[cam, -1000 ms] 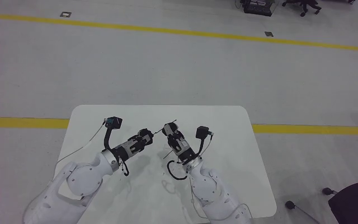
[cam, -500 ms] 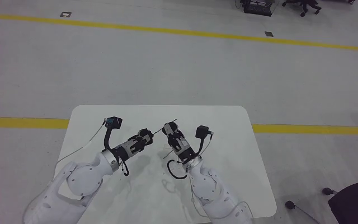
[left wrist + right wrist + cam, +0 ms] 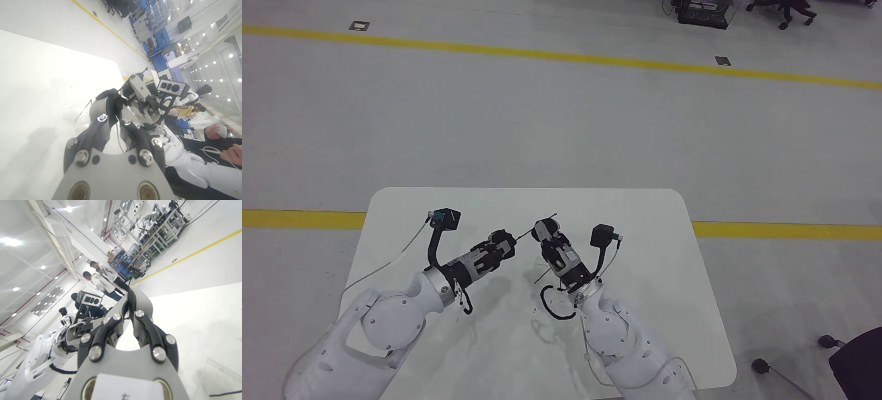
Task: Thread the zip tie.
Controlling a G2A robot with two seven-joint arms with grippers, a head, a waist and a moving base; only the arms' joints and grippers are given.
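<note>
A thin black zip tie (image 3: 526, 236) runs between my two grippers above the middle of the white table (image 3: 652, 215). My left gripper (image 3: 508, 241) (image 3: 113, 97) is shut on one part of the strap. My right gripper (image 3: 544, 234) (image 3: 129, 300) sits just to its right, shut on the strap further along. A short end of the zip tie (image 3: 130, 283) sticks out past the right fingertips toward the table's back. That end (image 3: 145, 70) also shows above the right gripper (image 3: 140, 94) in the left wrist view. The grippers are close together, fingertips almost meeting.
The table has rounded corners, with bare surface to the left, right and back of the grippers. Thin cables (image 3: 392, 262) trail from the left arm over the table's left part. Grey floor with yellow lines (image 3: 542, 52) surrounds the table.
</note>
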